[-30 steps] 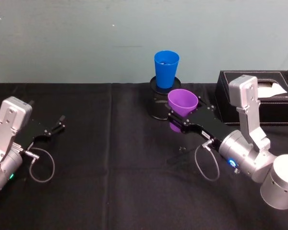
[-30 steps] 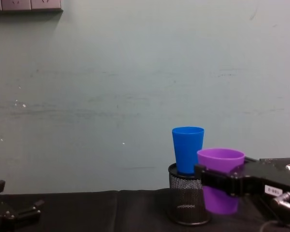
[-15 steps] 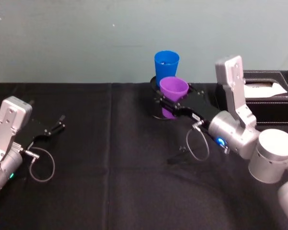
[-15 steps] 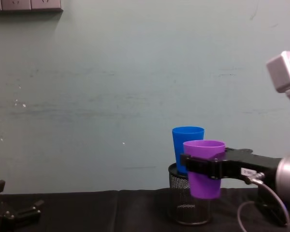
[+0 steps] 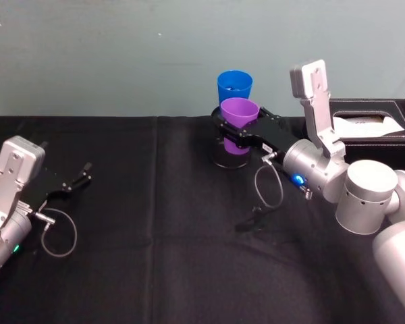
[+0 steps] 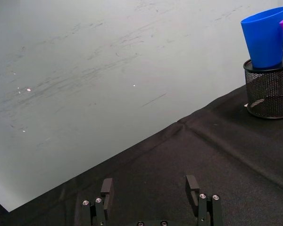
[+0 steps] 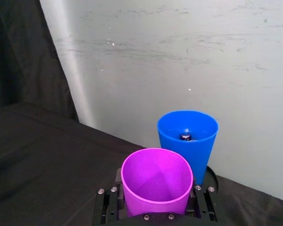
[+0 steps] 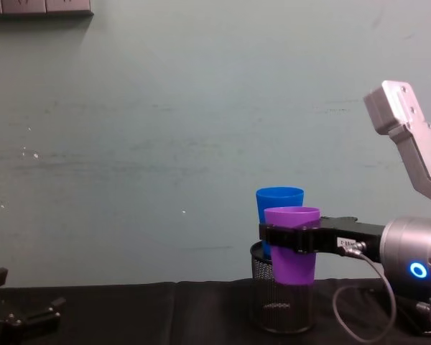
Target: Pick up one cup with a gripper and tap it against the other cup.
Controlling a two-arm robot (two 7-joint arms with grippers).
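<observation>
My right gripper (image 5: 237, 133) (image 8: 291, 238) (image 7: 155, 207) is shut on the purple cup (image 5: 239, 113) (image 8: 293, 244) (image 7: 154, 181), holding it upright in the air. The blue cup (image 5: 234, 88) (image 8: 276, 198) (image 7: 188, 139) stands on top of a black mesh holder (image 5: 224, 155) (image 8: 262, 302) at the back of the table. The purple cup sits just in front of the blue cup, overlapping it in the chest view; I cannot tell whether they touch. My left gripper (image 5: 79, 177) (image 6: 151, 186) rests open at the table's left side.
A black tissue box (image 5: 371, 125) stands at the back right, behind my right arm. A black cloth (image 5: 155, 256) covers the table. A pale wall rises close behind the cups.
My right gripper has carried the purple cup up and back toward the blue cup, from beside the holder to just in front of the blue cup. The left arm stayed still.
</observation>
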